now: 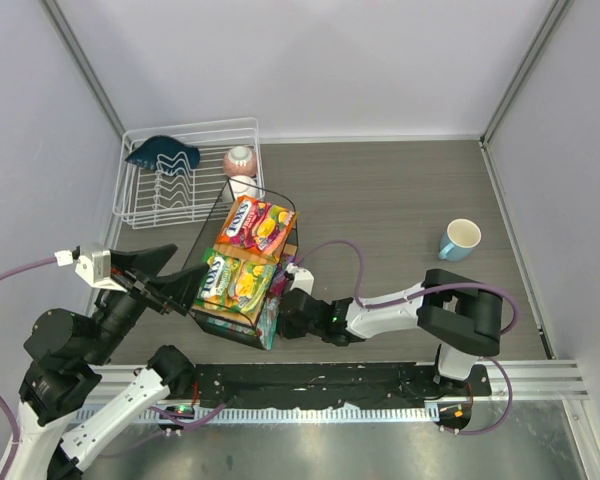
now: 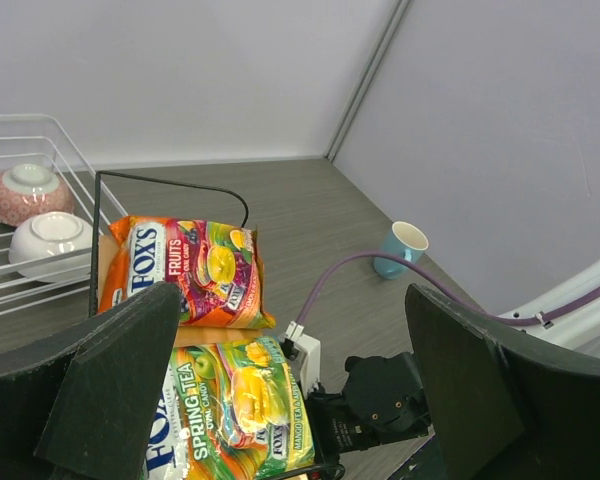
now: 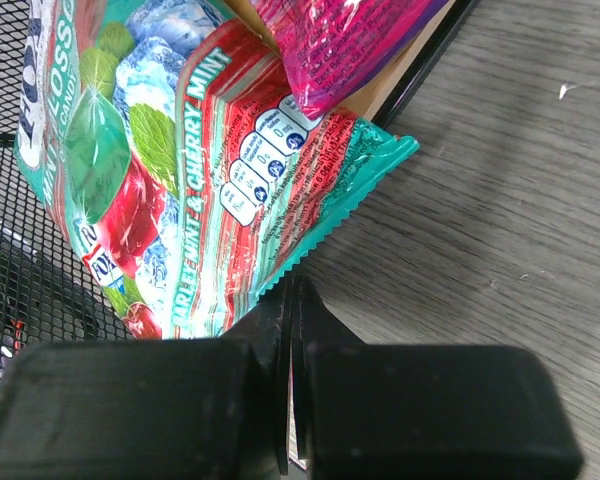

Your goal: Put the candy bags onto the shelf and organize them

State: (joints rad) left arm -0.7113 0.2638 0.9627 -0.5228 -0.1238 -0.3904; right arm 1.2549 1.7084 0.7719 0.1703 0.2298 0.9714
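Observation:
The shelf stands in front of my left arm. Its top board carries the orange-red candy bag at the back and the yellow-green one in front. A teal bag sticks out tilted at the shelf's lower right, under the purple bag. My right gripper is shut, its tips against the teal bag's serrated edge. The left gripper stands wide open with nothing between its fingers, just left of the shelf and level with the yellow-green bag.
At the back left a white wire dish rack holds a dark blue item and two bowls. A light blue mug stands to the right. Grey walls close in the table.

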